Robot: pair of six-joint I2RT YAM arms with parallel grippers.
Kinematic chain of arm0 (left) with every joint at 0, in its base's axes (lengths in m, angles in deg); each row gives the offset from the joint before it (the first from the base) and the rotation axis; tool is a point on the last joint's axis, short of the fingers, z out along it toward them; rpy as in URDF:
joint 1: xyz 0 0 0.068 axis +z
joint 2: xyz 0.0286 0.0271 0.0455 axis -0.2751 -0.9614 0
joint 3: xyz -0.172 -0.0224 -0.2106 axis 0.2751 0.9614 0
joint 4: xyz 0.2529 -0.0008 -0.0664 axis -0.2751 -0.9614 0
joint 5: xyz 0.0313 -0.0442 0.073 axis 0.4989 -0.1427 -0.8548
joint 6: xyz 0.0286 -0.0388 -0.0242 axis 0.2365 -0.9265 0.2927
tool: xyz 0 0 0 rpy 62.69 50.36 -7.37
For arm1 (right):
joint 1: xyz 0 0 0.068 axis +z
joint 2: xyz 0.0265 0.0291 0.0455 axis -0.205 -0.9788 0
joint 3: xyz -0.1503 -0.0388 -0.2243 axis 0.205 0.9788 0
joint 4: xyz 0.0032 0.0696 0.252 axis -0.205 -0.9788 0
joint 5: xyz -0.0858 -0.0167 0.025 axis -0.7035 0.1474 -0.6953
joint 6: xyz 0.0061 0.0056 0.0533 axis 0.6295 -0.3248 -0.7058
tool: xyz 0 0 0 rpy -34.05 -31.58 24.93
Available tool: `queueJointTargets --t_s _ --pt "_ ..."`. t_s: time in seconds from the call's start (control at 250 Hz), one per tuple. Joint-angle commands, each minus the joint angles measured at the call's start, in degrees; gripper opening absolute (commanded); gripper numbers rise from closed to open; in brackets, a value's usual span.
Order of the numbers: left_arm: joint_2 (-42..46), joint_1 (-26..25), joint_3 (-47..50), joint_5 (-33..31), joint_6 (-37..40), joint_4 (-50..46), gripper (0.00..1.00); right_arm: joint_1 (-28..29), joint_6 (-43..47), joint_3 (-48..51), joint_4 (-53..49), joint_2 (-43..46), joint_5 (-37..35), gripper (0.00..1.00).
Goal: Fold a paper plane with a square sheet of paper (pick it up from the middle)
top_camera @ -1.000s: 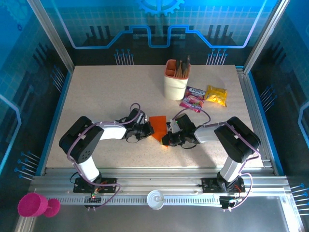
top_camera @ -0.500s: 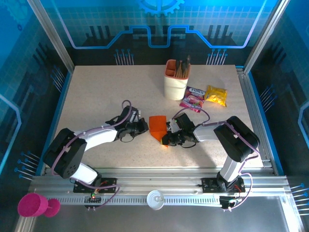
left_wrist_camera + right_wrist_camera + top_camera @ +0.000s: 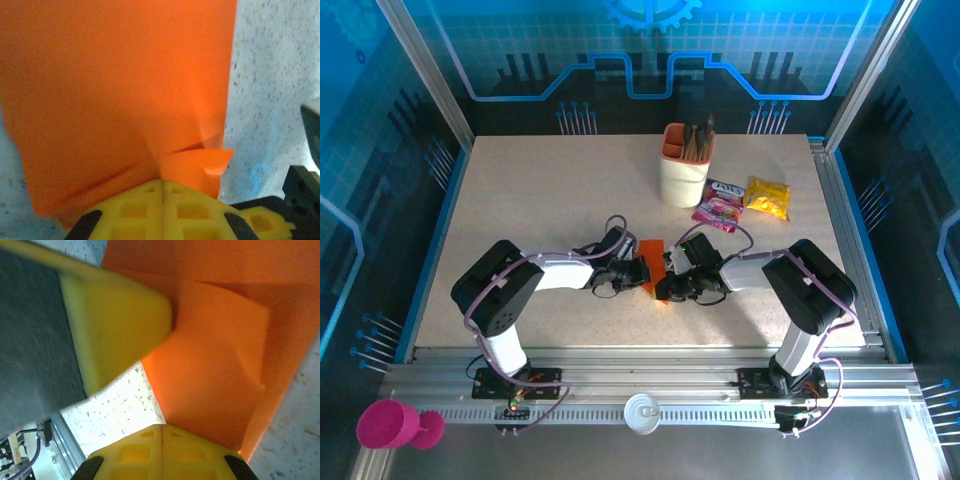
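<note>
Creasing the square sheet of paper (image 3: 653, 255), it seems.
Left fingers (image 3: 161, 195) and right fingers (image 3: 162, 440), both closed, press it; next, probably slide along the fold.

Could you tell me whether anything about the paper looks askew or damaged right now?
Yes: by the left pincer, the paper has a small crumpled flap whose corner pokes past the sheet's straight edge, instead of lying flat.

No text can be read; the print on the pink snack packet (image 3: 718, 212) beside the pen cup (image 3: 683, 165) is too small
</note>
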Motion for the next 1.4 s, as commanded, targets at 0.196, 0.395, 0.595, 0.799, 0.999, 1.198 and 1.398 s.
queueJointTargets --t_s 0.196,0.395,0.595,0.799,0.999,1.198,1.398 --pt "0.16 1.99 0.99 -6.51 -1.38 -6.05 0.0 -5.75 5.98 1.21 -16.21 7.23 -7.69 0.0" --pt "0.63 0.05 2.24 -8.27 -6.66 -6.43 0.0 -6.44 4.42 0.73 -19.19 15.6 -8.7 0.0" --pt "4.57 -4.27 6.49 -13.73 -19.87 -8.46 0.0 -4.04 -2.75 3.58 -11.1 18.01 -10.01 0.0" --pt "6.22 -7.68 8.54 -17.69 -27.83 -10.42 0.0 3.96 -8.36 2.76 -2.76 15.17 -15.98 0.0" --pt "5.84 -8.02 8.55 -19.13 -28.43 -11.59 0.0 7.99 -10.53 1.84 1.14 10.27 -20.22 0.0" --pt "5.34 -7.99 8.64 -19.08 -28.43 -11.23 0.0 8.06 -11.16 3.74 4.09 6.74 -21.86 0.0" --pt "7.1 -7.98 7.89 -20.09 -26.31 -11.58 0.0 6.41 -10.7 6.59 4.78 5.21 -21.86 0.0"
